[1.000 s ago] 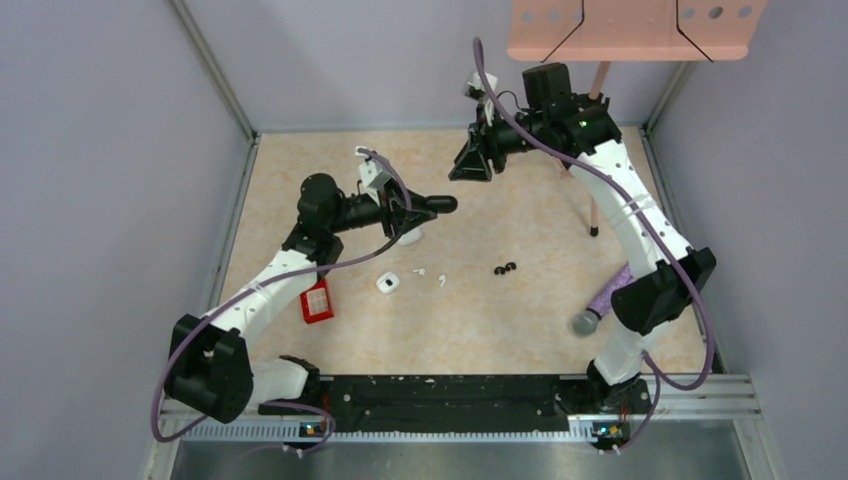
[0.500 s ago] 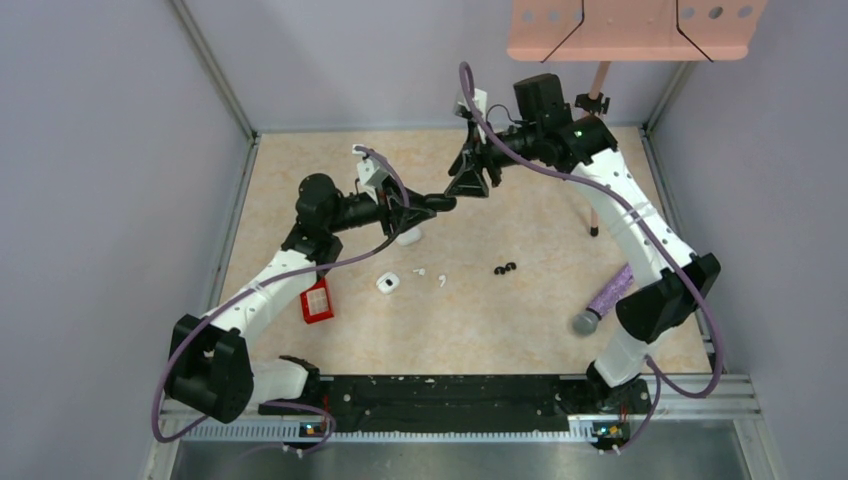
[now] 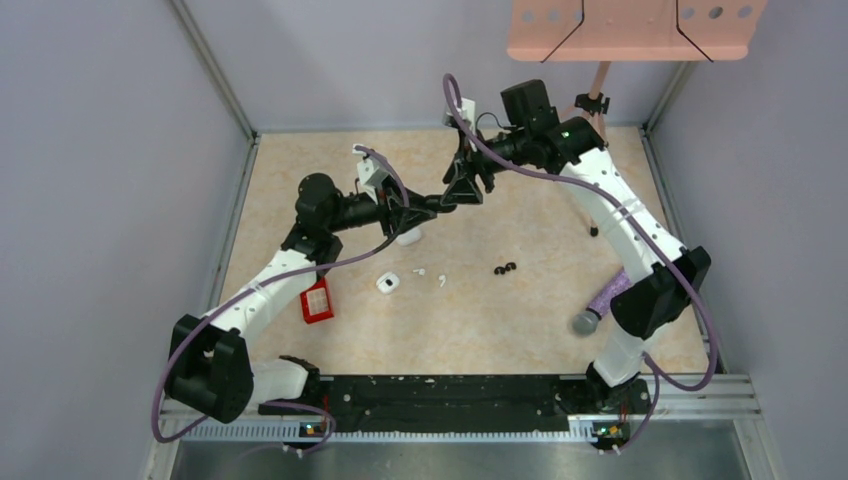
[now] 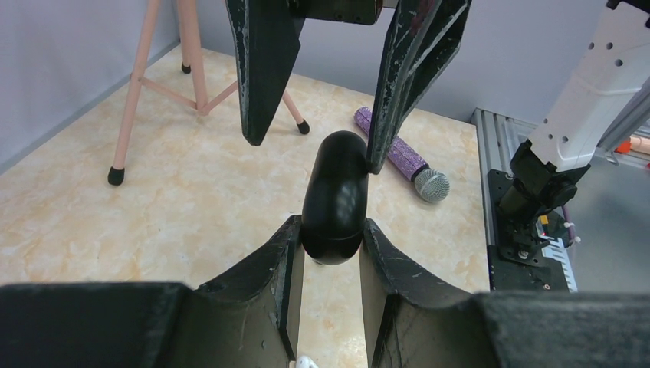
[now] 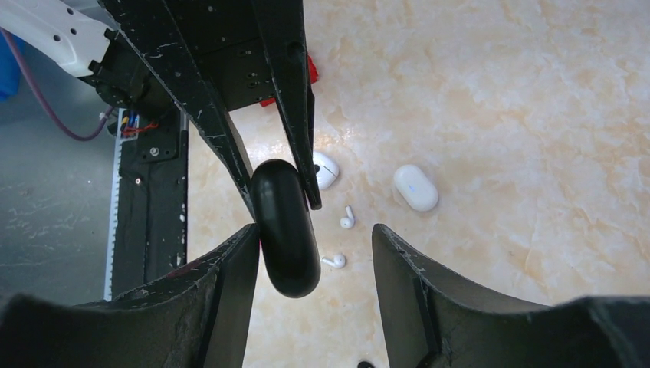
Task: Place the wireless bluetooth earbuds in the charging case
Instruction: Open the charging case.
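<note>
My left gripper point(image 4: 329, 230) is clamped on the near end of the black case point(image 4: 335, 199), holding it up off the table point(image 3: 540, 330). The case's long axis runs straight out from my left jaws toward my right gripper point(image 5: 314, 234). Its jaws stand apart and straddle the free end. In the right wrist view the case lies against one finger, touching or all but touching, with a clear gap to the other (so it sits off-centre and is not gripped there). I judge the coming move turns on that: my right hand must close across the case's short width. The white earbuds point(image 5: 347, 218) lie on the table below. The black pair point(image 3: 505, 268) lies a little toward my right arm. Both are well apart from either gripper.
</note>
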`<state>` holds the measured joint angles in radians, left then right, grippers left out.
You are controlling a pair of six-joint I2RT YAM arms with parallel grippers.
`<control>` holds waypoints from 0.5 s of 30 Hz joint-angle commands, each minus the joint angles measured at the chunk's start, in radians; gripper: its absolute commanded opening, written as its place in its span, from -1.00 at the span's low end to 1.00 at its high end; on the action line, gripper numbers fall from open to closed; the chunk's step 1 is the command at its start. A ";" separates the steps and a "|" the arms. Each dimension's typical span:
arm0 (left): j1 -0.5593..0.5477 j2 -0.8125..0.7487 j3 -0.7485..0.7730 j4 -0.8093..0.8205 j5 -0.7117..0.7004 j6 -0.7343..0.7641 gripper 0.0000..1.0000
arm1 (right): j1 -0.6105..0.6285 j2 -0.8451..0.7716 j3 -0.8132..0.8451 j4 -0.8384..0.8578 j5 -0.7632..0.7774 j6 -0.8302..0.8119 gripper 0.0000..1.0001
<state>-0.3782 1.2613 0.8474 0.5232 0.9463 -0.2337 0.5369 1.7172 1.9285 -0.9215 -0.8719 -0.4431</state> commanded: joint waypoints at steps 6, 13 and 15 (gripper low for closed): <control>0.004 -0.004 0.038 0.057 0.019 -0.006 -1.00 | 0.024 0.019 0.001 0.004 0.015 -0.021 0.10; 0.002 -0.007 0.031 0.056 0.044 0.017 -1.00 | 0.023 0.036 0.017 0.029 0.082 0.018 0.04; 0.002 -0.007 0.029 0.051 0.045 0.025 -1.00 | 0.023 0.043 0.035 0.034 0.078 0.032 0.04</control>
<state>-0.3725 1.2617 0.8486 0.5186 0.9474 -0.2276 0.5499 1.7374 1.9285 -0.9283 -0.8452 -0.4316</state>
